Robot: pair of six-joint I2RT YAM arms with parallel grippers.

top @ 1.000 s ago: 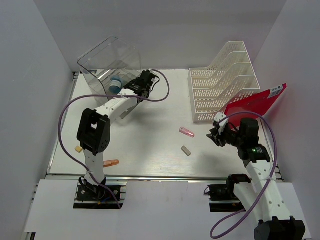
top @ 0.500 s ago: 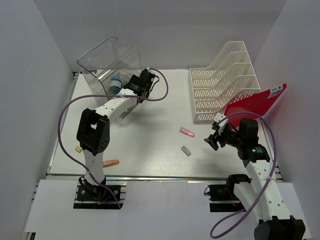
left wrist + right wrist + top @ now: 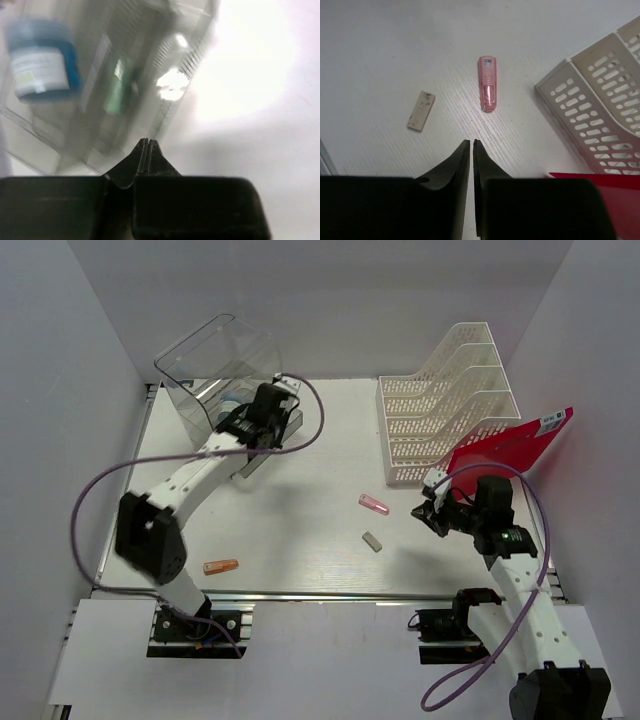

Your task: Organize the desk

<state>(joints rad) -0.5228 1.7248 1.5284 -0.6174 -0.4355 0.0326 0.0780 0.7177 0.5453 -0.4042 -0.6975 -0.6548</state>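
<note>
The white desk has a silver rail along its near edge. My left gripper is shut and empty, right beside the open front of the clear plastic box; in the left wrist view its tips point at the box wall. A blue jar and a green item sit inside. My right gripper is shut and empty above the desk; in the right wrist view it hovers just short of a pink eraser-like case and a grey eraser.
A white slotted file rack stands at the back right, with a red folder leaning beside it. The pink case and grey eraser lie mid-desk. An orange marker lies near the front left.
The left arm's elbow has swung down and to the left, and its gripper has shifted slightly left toward the clear box. The right gripper has barely moved.
</note>
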